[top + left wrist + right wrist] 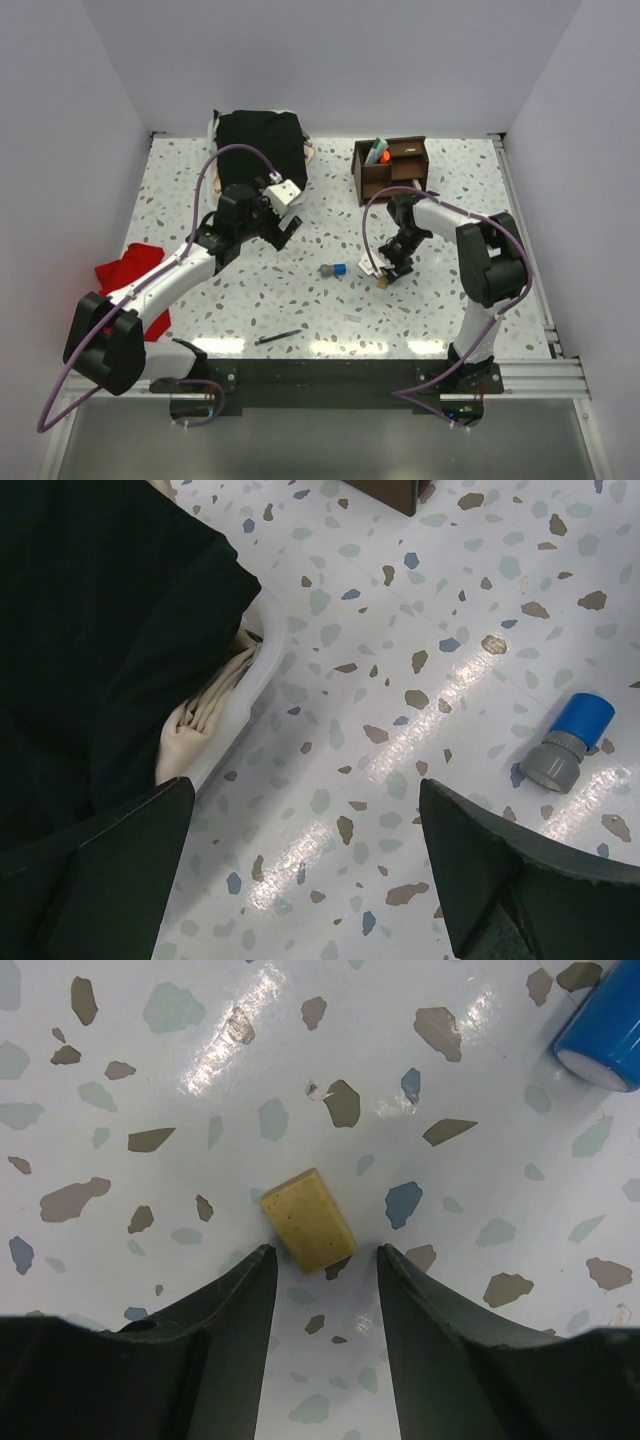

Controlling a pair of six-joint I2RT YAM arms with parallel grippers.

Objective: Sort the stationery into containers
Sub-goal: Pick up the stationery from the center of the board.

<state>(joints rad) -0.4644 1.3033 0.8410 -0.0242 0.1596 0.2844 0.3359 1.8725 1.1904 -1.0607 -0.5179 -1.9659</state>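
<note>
Straddling the tan eraser (308,1222), the right gripper (325,1252) stands spread, 1 jaw each side without contact, positioned for a pinch; left gripper (305,800) spread wide, empty.

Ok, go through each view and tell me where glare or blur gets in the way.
Top external: pale glare streaks on the table along its near edge, otherwise evenly lit. Left wrist: diagonal glare bands on the table; the black cloth shows no detail; the sharpener is crisp. Right wrist: glare patches up top; the eraser is sharp.
</note>
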